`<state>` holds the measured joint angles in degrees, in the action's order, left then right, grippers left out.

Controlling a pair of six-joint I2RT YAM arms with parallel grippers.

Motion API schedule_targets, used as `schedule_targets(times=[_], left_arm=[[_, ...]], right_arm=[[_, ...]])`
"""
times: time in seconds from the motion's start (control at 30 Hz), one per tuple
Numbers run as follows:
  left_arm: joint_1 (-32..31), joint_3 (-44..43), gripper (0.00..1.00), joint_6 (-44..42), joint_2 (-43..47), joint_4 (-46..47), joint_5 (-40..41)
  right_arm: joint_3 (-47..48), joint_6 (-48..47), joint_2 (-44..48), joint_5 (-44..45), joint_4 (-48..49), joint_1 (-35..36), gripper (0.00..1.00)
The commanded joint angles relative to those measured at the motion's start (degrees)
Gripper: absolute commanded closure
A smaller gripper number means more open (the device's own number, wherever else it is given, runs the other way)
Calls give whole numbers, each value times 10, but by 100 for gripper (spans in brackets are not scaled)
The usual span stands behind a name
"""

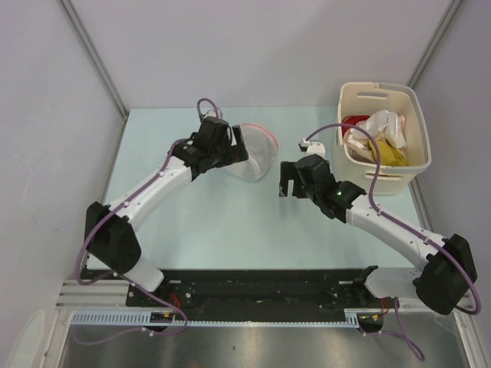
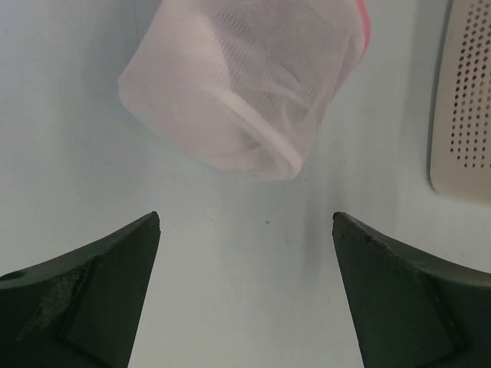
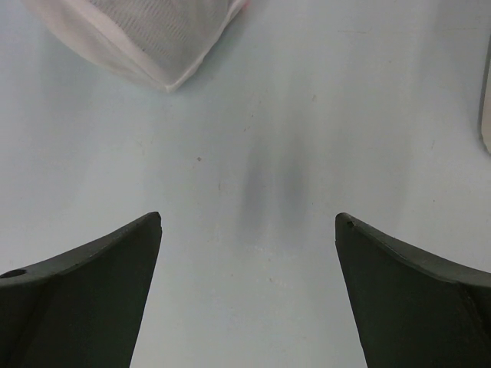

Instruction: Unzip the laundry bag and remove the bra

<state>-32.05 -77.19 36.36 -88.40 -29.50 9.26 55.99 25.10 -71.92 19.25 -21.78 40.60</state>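
The laundry bag, a rounded white mesh pouch with pink trim, lies at the middle back of the table. It also shows in the left wrist view and at the top left of the right wrist view. My left gripper is open and empty at the bag's left side; in its wrist view the bag lies just ahead of the fingertips. My right gripper is open and empty to the right of the bag, over bare table. No dark blue bra shows.
A cream slotted plastic basket with white, yellow and red clothes stands at the back right; its wall shows in the left wrist view. Grey walls close in the table on the left, back and right.
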Motion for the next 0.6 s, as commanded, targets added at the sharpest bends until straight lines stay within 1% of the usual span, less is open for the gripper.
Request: schedule_targets(times=[0.0, 0.07, 0.17, 0.2, 0.23, 0.27, 0.3, 0.33, 0.37, 0.4, 0.47, 0.5, 0.57], left_arm=[[-11, -105, 0, 107, -82, -64, 91], [-21, -142, 0, 121, -127, -67, 109], [-33, -168, 3, 133, -180, -46, 124], [-34, -177, 9, 136, -194, -49, 127], [-34, -190, 12, 140, -209, -57, 131], [-34, -217, 16, 147, -225, -89, 136], [-35, -227, 29, 151, -245, -103, 139], [-34, -234, 35, 148, -251, -114, 138], [-34, -239, 44, 146, -253, -126, 139], [-35, -237, 65, 140, -245, -128, 141], [-34, -224, 84, 107, -226, -121, 139], [-34, -216, 100, 83, -200, -109, 130], [-32, -189, 100, 21, -172, -86, 104]], right_arm=[[20, 14, 13, 36, -33, 19, 0], [18, 21, 13, 41, -38, 28, 0], [14, 29, 12, 43, -42, 38, 0], [13, 32, 13, 44, -43, 40, 0], [13, 34, 13, 47, -46, 42, 0], [13, 38, 14, 50, -51, 47, 0], [12, 41, 17, 52, -54, 49, 0], [11, 41, 17, 54, -56, 52, 0], [10, 43, 19, 58, -61, 54, 0], [10, 46, 20, 60, -64, 54, 0], [8, 46, 26, 64, -65, 54, 0], [8, 43, 27, 62, -63, 50, 0], [9, 40, 39, 51, -53, 44, 0]])
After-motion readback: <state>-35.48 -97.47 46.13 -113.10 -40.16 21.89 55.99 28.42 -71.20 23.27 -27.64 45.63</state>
